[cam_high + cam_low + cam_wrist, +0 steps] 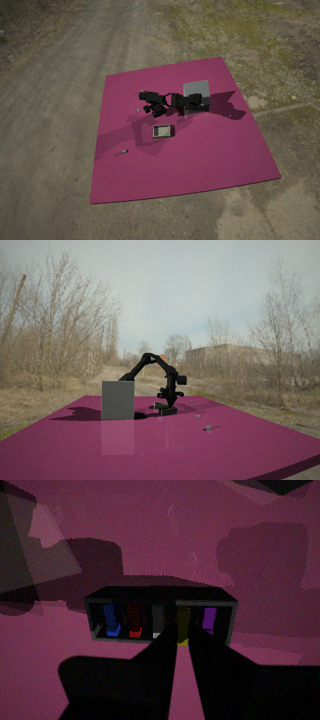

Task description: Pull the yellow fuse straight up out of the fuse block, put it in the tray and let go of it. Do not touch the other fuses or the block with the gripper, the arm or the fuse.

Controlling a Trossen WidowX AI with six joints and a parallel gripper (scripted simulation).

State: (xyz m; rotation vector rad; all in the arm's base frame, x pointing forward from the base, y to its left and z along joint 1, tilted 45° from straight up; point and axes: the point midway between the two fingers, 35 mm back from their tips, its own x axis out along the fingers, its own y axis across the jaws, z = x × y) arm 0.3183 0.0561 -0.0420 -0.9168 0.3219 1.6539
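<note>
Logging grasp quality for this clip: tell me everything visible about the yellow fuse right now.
The yellow fuse is a small, upright, flat blade, dull yellow in the gripper's shadow with a brighter lower edge. It sits in the fourth slot from the left of the dark fuse block in the wrist view, between the grey fuse and the purple fuse. The gripper is shut on it, one finger on each side, covering its flanks. It appears partly pulled up, not yet clear of the block.
</note>
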